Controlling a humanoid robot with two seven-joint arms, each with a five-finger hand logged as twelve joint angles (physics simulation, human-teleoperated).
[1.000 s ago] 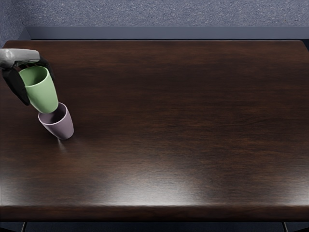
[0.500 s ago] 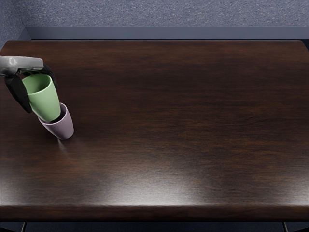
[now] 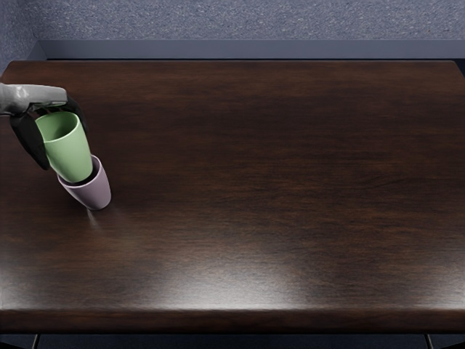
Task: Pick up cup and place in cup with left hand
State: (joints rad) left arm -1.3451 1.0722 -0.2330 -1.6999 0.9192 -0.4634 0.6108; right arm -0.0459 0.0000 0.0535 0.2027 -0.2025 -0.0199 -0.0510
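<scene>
Nearest on the dark wooden desk (image 3: 254,218), here's the mauve cup (image 3: 94,195), the green cup's base sitting in its mouth! That green cup (image 3: 69,154), smooth and tapered, leans slightly, its open rim up. And beyond, the left hand (image 3: 36,97), dark fingers clamped around the green cup's upper sides.

no readable text, no legible labels or brands, no numbers, no signs

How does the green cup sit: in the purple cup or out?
Partly in: the green cup has its bottom inside the purple cup, most of it above the rim, held by the left hand.
</scene>
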